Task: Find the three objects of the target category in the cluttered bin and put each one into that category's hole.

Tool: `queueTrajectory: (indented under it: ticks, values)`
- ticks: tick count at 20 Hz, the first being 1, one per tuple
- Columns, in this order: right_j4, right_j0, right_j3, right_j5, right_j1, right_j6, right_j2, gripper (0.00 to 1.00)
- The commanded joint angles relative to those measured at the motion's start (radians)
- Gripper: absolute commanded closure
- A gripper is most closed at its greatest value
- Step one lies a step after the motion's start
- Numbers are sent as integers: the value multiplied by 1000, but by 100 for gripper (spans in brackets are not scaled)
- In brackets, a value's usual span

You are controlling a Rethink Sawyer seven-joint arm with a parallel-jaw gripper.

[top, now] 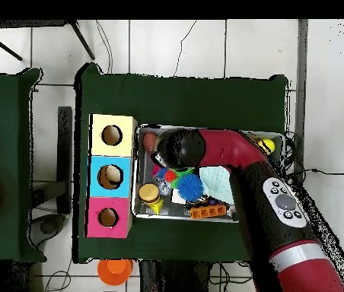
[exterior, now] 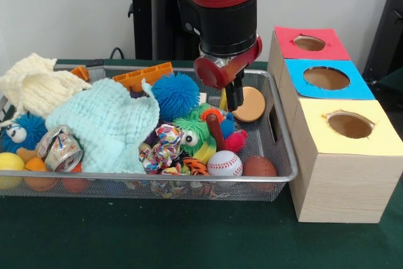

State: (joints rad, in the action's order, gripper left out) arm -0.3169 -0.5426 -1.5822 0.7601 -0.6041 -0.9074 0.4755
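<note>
Three holes are cut in the row of boxes beside the bin [exterior: 286,177], and the hole [exterior: 309,43] that belongs to my task is the round one in the red top, on the box most far from the front camera. After it come the blue-topped box [exterior: 327,80] and the yellow-topped box [exterior: 349,125], which touch each other in one line just beside the bin's short wall. All stand on the green surface [exterior: 189,237].

My gripper [exterior: 234,102] hangs over the end of the bin that is near the boxes. My fingers are dark and hang close together, but if they hold something I cannot tell. Just beside them, toward the boxes, a round tan disc [exterior: 250,104] leans in the bin.

No small plush animal can I recognise with certainty in the heap. Under my gripper lie a green furry toy with a big eye [exterior: 192,133], a baseball [exterior: 224,163] and a brown ball [exterior: 259,167]. Further from the boxes I see a blue spiky ball [exterior: 175,94], a pale green knitted cloth [exterior: 107,124], a crushed can [exterior: 60,149] and a cream knitted cloth [exterior: 34,86]. An orange plastic piece [exterior: 143,75] lies at the bin's far wall.
</note>
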Motion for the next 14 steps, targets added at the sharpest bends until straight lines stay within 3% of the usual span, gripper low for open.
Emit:
queueTrajectory:
  ticks: [1, 14]
  values:
    - [-66, -34, -66, -82, -15, 40, 71, 100]
    - [-99, -63, -65, -174, 14, 21, 104, 100]
